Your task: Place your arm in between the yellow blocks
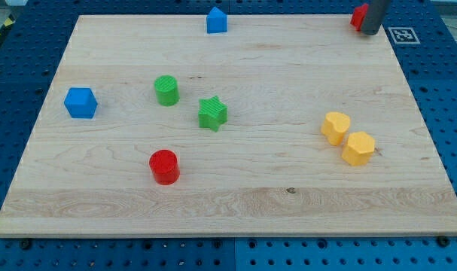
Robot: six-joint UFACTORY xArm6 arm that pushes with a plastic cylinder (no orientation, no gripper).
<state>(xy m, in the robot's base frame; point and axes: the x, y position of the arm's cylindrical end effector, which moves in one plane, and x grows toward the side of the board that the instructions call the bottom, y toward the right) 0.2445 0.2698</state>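
My tip (370, 32) sits at the upper right corner of the frame, at the far edge of the wooden board (236, 203), pressed close against a red block (358, 16) that shows only partly beside it (its shape I cannot make out). The rod holds nothing; it has no jaws, only its blunt end. The two yellow blocks lie well below it at the right middle of the frame: a yellow heart-like block (336, 126) and a yellow hexagon block (358, 147), nearly touching, paired along a diagonal from upper left to lower right. The gap between them is therefore narrow and lies almost straight down-frame from my tip, slightly left; entering it likely means nudging them apart.
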